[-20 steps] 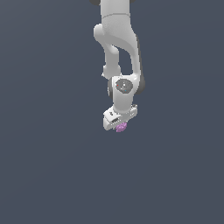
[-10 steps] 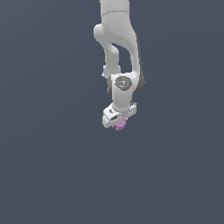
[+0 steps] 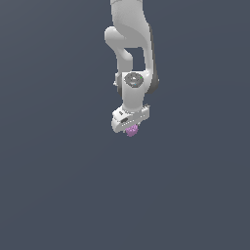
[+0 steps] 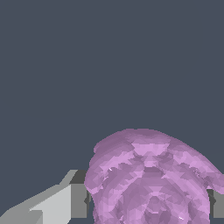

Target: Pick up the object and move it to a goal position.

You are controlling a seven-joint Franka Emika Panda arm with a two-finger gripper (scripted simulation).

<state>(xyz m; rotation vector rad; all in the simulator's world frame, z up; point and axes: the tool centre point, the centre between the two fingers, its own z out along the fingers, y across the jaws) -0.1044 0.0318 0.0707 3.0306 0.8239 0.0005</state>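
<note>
Hanging from the top of the exterior view, the white arm (image 3: 131,44) is seen pointing down against a plain dark grey backdrop. The object (image 3: 131,130), a small pink-purple bumpy blob, is tucked right under the gripper (image 3: 130,126), touching it. In the wrist view, the object (image 4: 151,179) is shown large between the fingers (image 4: 72,200); it is clamped by them, with grey pads pressed against both its sides.

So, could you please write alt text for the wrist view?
A pink-purple lumpy blob fills the lower part of the picture, held between grey gripper fingers. Everything behind it is a plain dark grey-blue background.
</note>
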